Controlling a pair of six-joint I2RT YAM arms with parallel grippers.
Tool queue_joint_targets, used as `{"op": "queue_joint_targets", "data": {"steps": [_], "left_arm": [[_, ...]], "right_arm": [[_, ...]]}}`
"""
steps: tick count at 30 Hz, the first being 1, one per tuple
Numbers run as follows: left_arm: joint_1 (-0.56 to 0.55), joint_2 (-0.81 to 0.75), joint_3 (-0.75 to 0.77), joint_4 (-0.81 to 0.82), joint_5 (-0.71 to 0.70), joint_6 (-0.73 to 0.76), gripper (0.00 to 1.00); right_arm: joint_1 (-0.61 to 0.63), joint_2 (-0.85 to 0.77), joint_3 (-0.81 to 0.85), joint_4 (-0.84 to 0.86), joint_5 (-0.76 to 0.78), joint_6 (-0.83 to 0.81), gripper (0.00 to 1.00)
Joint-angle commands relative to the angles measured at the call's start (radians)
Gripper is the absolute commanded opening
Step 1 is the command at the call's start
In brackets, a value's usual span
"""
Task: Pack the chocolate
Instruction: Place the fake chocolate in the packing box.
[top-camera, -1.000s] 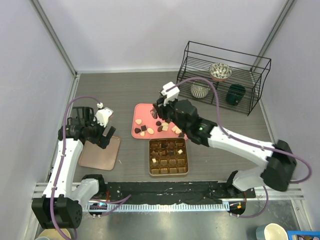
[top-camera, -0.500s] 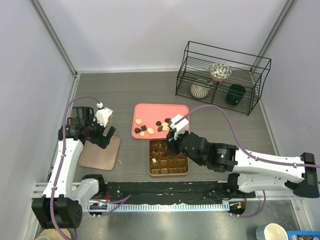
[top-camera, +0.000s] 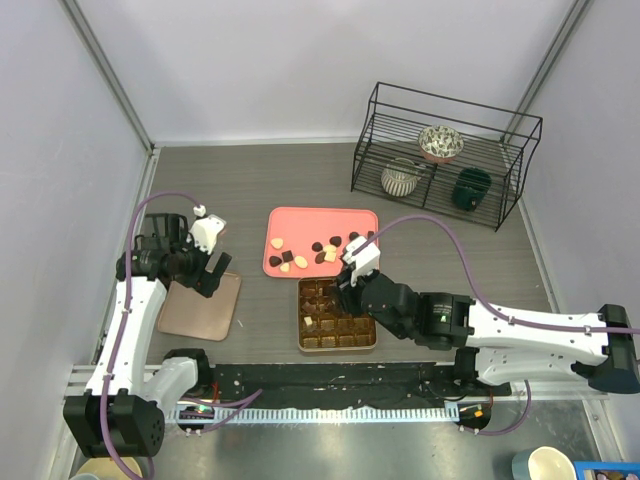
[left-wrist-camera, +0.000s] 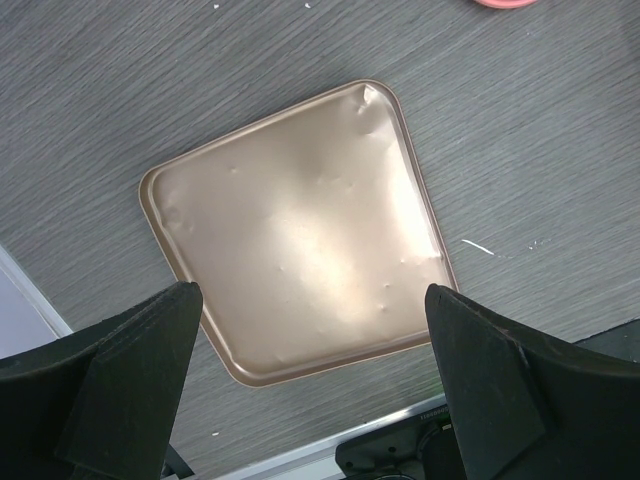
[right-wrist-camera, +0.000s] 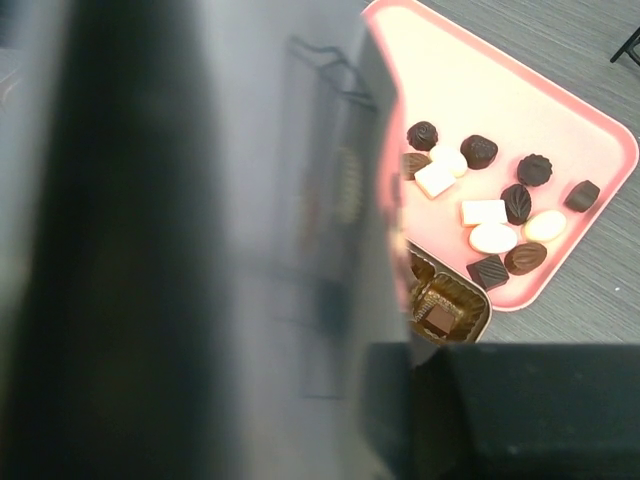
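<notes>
Several pieces of chocolate (top-camera: 322, 250), dark, brown and cream, lie loose on the flat pink tray (top-camera: 300, 222). They also show in the right wrist view (right-wrist-camera: 500, 215). The gold-brown gridded box (top-camera: 337, 340) holds several more, among them a square brown one (right-wrist-camera: 437, 318) in a corner cell. My right gripper (top-camera: 344, 292) hangs over the box's far edge. A blurred dark finger (right-wrist-camera: 130, 250) fills most of its wrist view, so its jaws and anything between them are hidden. My left gripper (top-camera: 208, 270) (left-wrist-camera: 312, 300) stands wide open above a gold-brown lid (left-wrist-camera: 295, 230), holding nothing.
The lid (top-camera: 200, 305) lies flat at the left, near the table's front rail (top-camera: 330, 395). A black wire rack (top-camera: 445, 150) at the back right holds a patterned bowl (top-camera: 441, 142), a ribbed cup (top-camera: 400, 180) and a dark mug (top-camera: 471, 188).
My right arm has swung from above the pink tray toward the near side and now hangs over the gridded box. The left arm has not moved.
</notes>
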Motion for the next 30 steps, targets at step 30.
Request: {"op": "queue_joint_targets", "data": {"steps": [30], "left_arm": [[0.007,-0.026,0.016,0.0,0.004,0.007,1.0]], "right_arm": [[0.051,0.045,-0.01,0.107,-0.022,0.058,0.43]]}}
